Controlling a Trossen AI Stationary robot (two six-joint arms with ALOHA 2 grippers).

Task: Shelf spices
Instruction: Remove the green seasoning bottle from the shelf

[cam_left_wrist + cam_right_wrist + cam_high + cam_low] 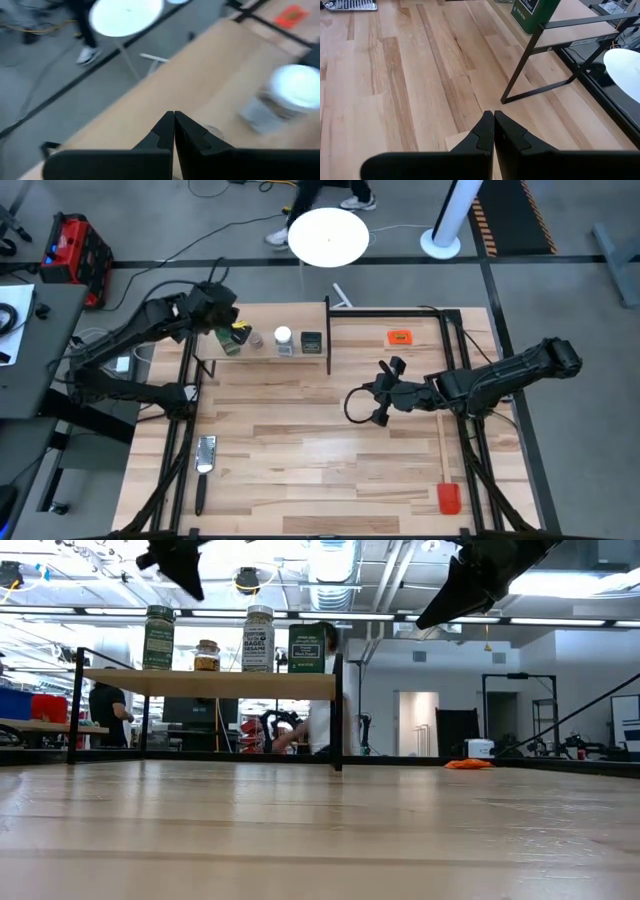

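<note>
The spices stand in a row on the shelf (300,358), a light-wood plank on a thin black frame at the table's far left. From left to right they are a green-lidded jar (158,638), a brownish jar (207,656), a clear jar with a white lid (258,638) and a dark tin (307,648). My left gripper (228,315) hangs shut above the shelf's left end, over the green-lidded jar, holding nothing. My right gripper (368,385) is shut and empty above the middle of the table, right of the shelf.
An orange tag (400,337) lies at the far right. A red-headed spatula with a wooden handle (446,480) lies along the right edge. A metal grater (205,458) lies near the front left. Bare wood spans the table's middle. Beyond the far edge are a round white table (328,237) and a person's legs.
</note>
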